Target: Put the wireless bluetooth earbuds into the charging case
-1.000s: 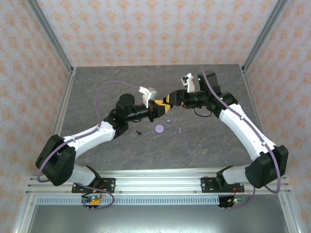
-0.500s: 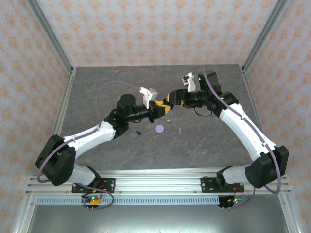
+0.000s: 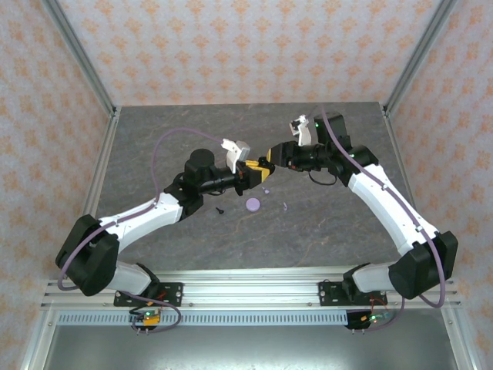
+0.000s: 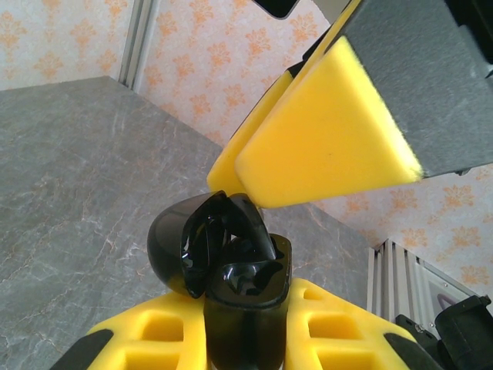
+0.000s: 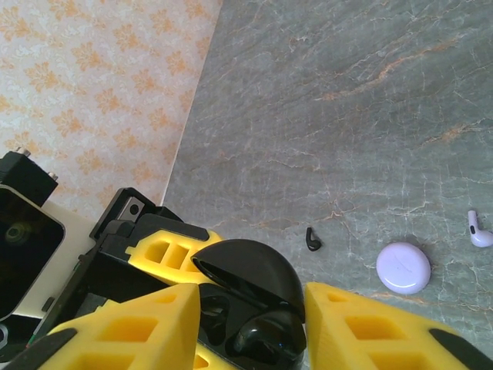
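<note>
My left gripper [image 4: 246,339] is shut on the black charging case [image 4: 243,285], held upright above the table with its lid [image 5: 250,270] swung open. A glossy black earbud [image 5: 269,339] sits in one well of the case. My right gripper [image 5: 254,297] is right over the case mouth, its yellow fingers [image 4: 323,139] standing apart on either side with nothing gripped between them. In the top view the two grippers meet at mid-table, left gripper [image 3: 250,171] against right gripper [image 3: 266,163]. A second black earbud [image 5: 311,239] lies loose on the table.
A round lavender disc [image 5: 403,267] lies on the grey table just below the grippers, with a pale lavender earbud [image 5: 477,230] to its right. The disc [image 3: 253,204] and the loose black earbud [image 3: 219,210] sit near the left arm's forearm.
The right gripper's fingers have drawn somewhat closer together and edged a little away from the case. The left gripper has kept still with the case.
</note>
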